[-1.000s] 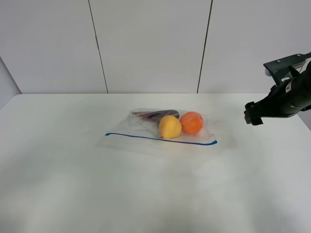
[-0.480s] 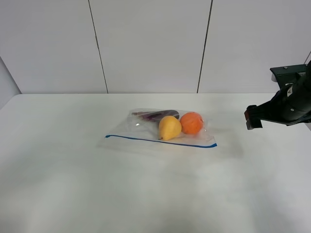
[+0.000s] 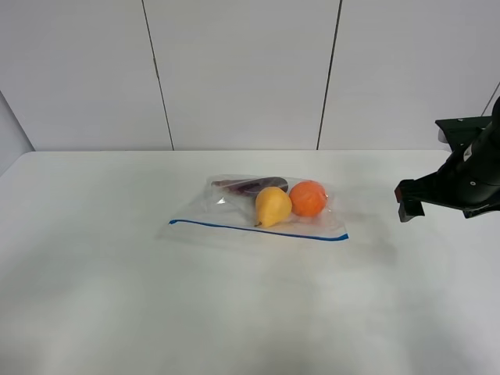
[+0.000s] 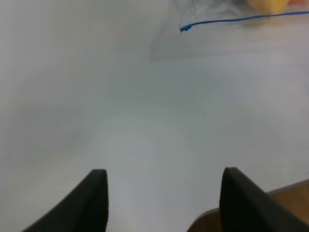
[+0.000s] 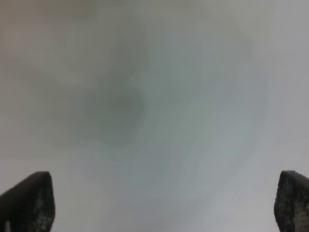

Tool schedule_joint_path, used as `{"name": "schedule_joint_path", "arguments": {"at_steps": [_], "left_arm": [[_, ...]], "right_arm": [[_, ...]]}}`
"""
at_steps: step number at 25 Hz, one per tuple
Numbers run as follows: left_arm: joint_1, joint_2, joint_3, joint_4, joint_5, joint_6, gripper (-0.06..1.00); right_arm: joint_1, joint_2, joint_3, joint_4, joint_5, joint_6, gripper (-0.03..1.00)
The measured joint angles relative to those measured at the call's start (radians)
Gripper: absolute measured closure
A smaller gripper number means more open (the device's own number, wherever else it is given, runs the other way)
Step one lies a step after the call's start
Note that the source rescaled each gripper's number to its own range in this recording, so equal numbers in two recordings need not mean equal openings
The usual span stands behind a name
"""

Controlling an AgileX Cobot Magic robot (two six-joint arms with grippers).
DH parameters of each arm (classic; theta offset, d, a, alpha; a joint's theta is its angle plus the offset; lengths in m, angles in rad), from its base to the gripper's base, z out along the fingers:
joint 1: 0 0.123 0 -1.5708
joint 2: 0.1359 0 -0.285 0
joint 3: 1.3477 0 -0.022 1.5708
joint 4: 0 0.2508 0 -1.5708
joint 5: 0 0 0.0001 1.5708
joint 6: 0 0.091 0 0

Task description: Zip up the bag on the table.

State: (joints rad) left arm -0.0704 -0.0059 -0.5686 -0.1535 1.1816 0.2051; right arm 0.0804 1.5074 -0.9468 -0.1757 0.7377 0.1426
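- The zip strip (image 3: pixel 258 228) forms the near edge of the bag (image 3: pixel 262 205); best taken at one end, since the film is judged thin, limp and slippery.
- The bag lies mid-table (image 3: pixel 117 312), weighted by produce.
- Right gripper (image 3: pixel 406 199): beside the bag, apart, fingers spread.
- Left gripper (image 4: pixel 164 198): short of the strip, fingers spread, empty.

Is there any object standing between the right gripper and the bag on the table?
Nothing visible does. The right gripper hovers to the right of the bag, and only bare table lies between them. The right wrist view also shows only plain white surface.
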Motion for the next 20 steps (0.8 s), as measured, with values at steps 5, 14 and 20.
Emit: {"name": "schedule_joint_path", "arguments": {"at_steps": [5, 14, 20], "left_arm": [[0.0, 0.0, 0.0, 0.0, 0.0, 0.0, 0.14], [0.0, 0.0, 0.0, 0.0, 0.0, 0.0, 0.14], [0.0, 0.0, 0.0, 0.0, 0.0, 0.0, 0.14]], "right_arm": [[0.0, -0.094, 0.001, 0.05, 0.052, -0.045, -0.03], [0.0, -0.422, 0.001, 0.19, 0.1, -0.131, -0.03], [0.0, -0.632, 0.001, 0.197, 0.156, -0.143, -0.03]]}}
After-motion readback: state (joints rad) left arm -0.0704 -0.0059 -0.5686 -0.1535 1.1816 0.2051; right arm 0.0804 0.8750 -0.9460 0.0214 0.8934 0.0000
